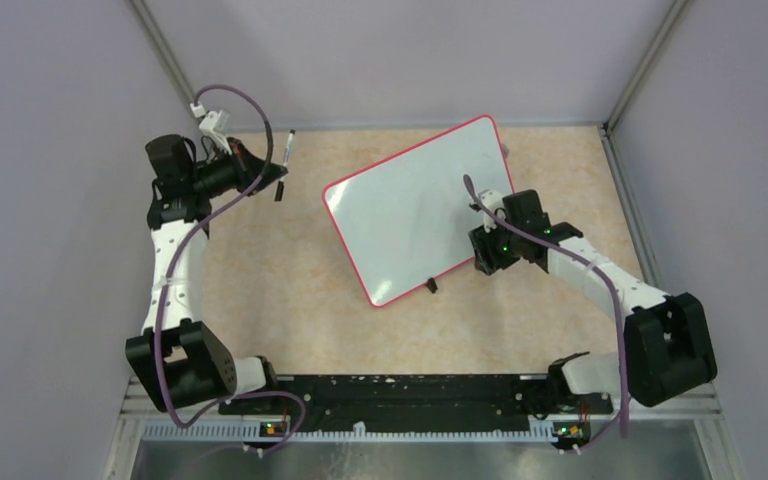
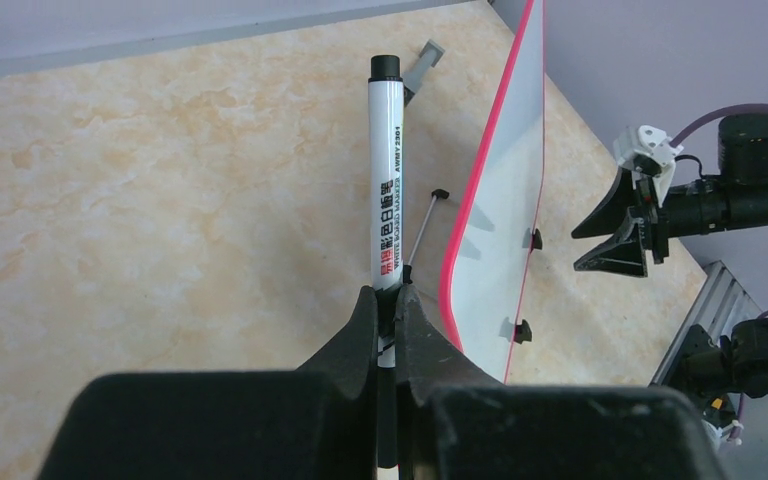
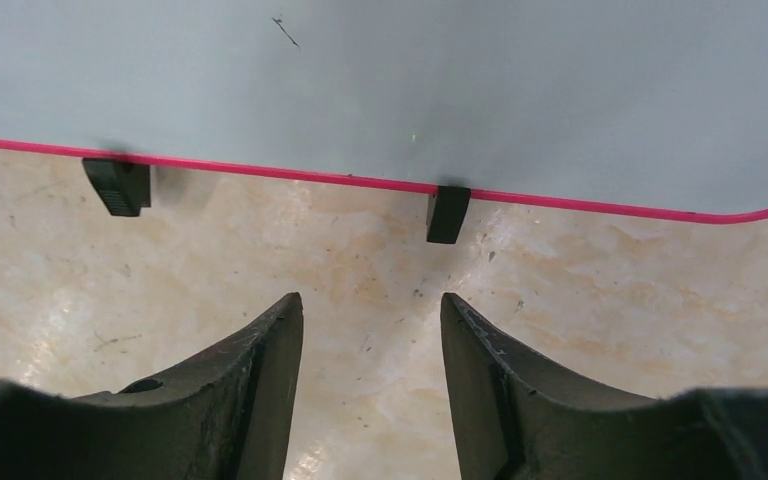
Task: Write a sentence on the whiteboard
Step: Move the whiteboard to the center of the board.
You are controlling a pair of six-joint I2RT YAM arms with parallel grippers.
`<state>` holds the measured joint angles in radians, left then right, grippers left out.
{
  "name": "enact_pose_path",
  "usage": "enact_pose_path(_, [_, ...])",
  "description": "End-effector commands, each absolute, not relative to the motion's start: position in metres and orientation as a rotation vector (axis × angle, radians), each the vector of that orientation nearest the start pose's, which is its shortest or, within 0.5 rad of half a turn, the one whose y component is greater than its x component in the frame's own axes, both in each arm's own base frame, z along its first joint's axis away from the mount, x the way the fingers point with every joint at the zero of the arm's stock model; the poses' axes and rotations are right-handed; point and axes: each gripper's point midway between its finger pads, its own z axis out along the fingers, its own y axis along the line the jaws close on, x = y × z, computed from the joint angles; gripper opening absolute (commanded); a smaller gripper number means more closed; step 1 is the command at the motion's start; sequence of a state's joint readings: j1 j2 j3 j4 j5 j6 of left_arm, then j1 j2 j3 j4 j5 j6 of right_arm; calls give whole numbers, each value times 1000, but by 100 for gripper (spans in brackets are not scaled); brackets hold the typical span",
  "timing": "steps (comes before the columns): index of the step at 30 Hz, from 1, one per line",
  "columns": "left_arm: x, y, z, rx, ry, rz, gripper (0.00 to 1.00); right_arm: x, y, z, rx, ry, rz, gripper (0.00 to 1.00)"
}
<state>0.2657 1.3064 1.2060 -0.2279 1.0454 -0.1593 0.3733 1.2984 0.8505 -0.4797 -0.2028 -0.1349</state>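
The whiteboard (image 1: 410,210) lies tilted mid-table, white with a pink-red rim; its rim also runs through the left wrist view (image 2: 460,230). No sentence is in view: the board's face (image 3: 460,80) shows only a tiny black stroke. My left gripper (image 1: 280,182) hovers left of the board, shut on a white marker (image 2: 387,170) with a black end pointing away from the jaws (image 2: 388,300). My right gripper (image 1: 482,262) is open and empty (image 3: 370,300), just off the board's near long edge, facing two black clips (image 3: 447,212).
Beige tabletop (image 1: 280,280) surrounds the board, enclosed by grey walls. A small grey piece (image 2: 420,70) lies beyond the marker's end. The arm bases and a black rail (image 1: 400,395) line the near edge.
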Motion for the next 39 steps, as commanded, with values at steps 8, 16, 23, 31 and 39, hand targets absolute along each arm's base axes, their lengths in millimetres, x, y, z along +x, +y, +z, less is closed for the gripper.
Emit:
enact_pose_path(8, [359, -64, 356, 388, 1700, -858, 0, 316, 132, 69, -807, 2351, 214, 50])
enact_pose_path(16, [358, -65, 356, 384, 1698, -867, 0, 336, 134, 56, -834, 2323, 171, 47])
enact_pose_path(23, [358, -65, 356, 383, 1697, -865, 0, 332, 138, 51, -847, 2321, 205, 23])
enact_pose_path(31, [359, -65, 354, 378, 1698, -867, 0, 305, 147, 49, -847, 2330, 280, 0])
enact_pose_path(39, [360, -65, 354, 376, 1695, -875, 0, 261, 164, 40, -918, 2371, 326, 0])
